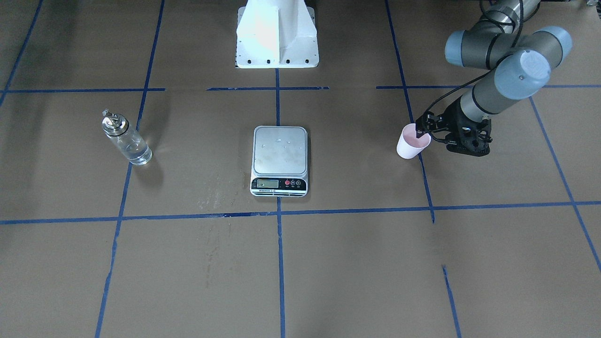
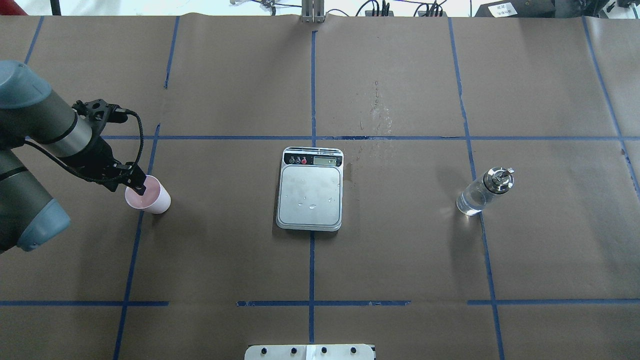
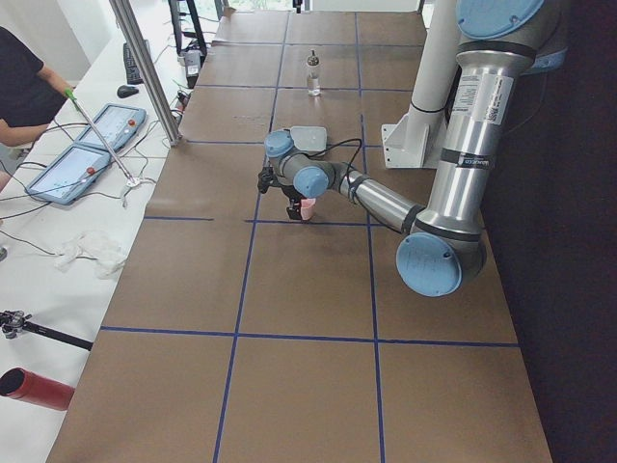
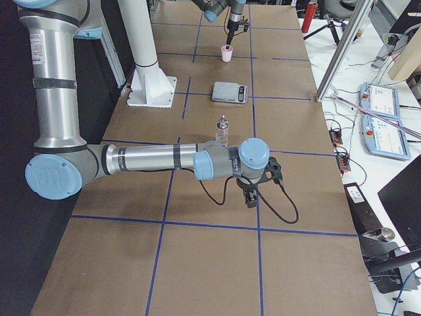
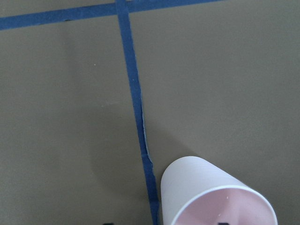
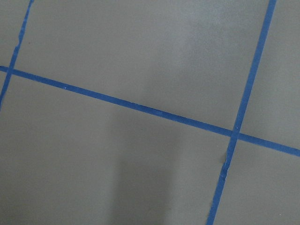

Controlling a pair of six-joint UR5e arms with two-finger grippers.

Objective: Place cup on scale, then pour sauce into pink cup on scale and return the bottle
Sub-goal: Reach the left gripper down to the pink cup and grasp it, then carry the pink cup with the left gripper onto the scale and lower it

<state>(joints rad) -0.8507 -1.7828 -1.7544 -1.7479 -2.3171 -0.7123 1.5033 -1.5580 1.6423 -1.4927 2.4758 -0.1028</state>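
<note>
While the left gripper [image 2: 138,188] straddled the rim of the cup [image 2: 154,201] unclenched at the overhead view's left, the scale [image 2: 310,197] sat centre, the bottle [image 2: 479,195] right; whether the right gripper [image 4: 248,196] was clenched could not be told.

Brown paper [image 2: 400,250] covers the table, split into squares by blue tape [image 2: 311,270]. Along its far side runs a white bench [image 3: 48,299] with 2 blue-edged panels [image 3: 60,174], a crumpled cloth [image 3: 92,253] and a slanted metal pole [image 3: 145,68]. A person [image 3: 24,92] in black sits there.

Open table [image 2: 230,240] lies between the cup [image 2: 152,199] and the scale [image 2: 310,195]; the bottle [image 2: 477,196] stands well apart beyond.
</note>
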